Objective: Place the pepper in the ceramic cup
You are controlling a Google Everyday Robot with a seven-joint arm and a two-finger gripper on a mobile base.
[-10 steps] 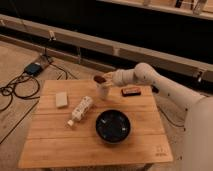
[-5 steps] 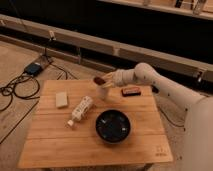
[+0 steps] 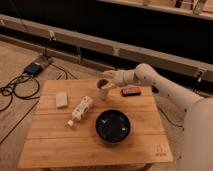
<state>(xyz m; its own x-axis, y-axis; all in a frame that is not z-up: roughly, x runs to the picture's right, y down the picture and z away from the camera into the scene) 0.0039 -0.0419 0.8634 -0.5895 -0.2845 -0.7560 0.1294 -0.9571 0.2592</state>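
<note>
Fingers unclear; gripper (image 3: pixel 106 76) over ceramic cup (image 3: pixel 102 89).

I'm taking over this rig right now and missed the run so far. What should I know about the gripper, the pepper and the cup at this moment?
Gripper: just above the cup's rim, at the far middle of the wooden table.
Ceramic cup: upright, between the lying white bottle and the dark block, behind the black bowl.
Pepper: dark red shape at the cup's mouth, right under the gripper.
Done: pepper brought to the cup.
Left: confirm it has been let go inside, then pull the arm back.
</note>
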